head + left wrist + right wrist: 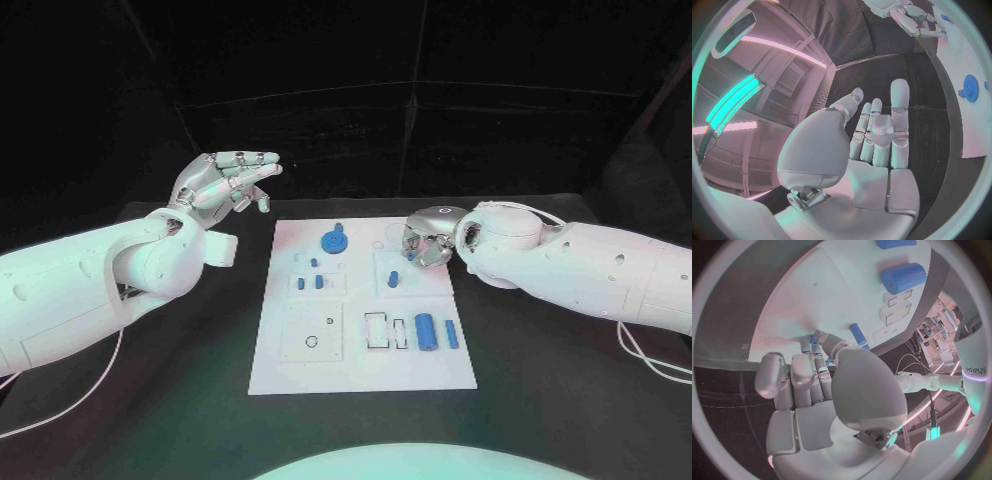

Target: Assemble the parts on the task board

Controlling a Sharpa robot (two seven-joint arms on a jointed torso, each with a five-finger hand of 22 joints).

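1. Centrally on the black surface (173, 400) lies the white task board (361, 375), long axis running away from the robot.
2. Left hand (224, 183) is raised off the board's far left corner, well apart from it, partly open with fingers close together, holding nothing. The left wrist view confirms this: fingers (899, 107) close together, one bent in toward the palm, with no part between them.
3. Right hand (428, 235) is down over the board's far right area, fingers curled toward the plate. In the right wrist view the fingertips (820, 347) close around a small blue part (812, 340) at the board face, so the hand appears to be pinching it; whether the part is seated in the board or lifted cannot be told.
4. Blue gear-like part (335, 240) sits on the far middle of the board, to the left of the right hand.
5. Two small blue pegs (309, 282) stand in the left middle panel.
6. Another small blue peg (392, 279) stands in the right middle panel, just in front of the right hand.
7. Blue cylinder (426, 329) lies near the board's near right area, with a thinner blue bar (451, 334) beside it on its right; both are apart from either hand.
8. Near left panel (310, 338) carries a small dark ring mark.
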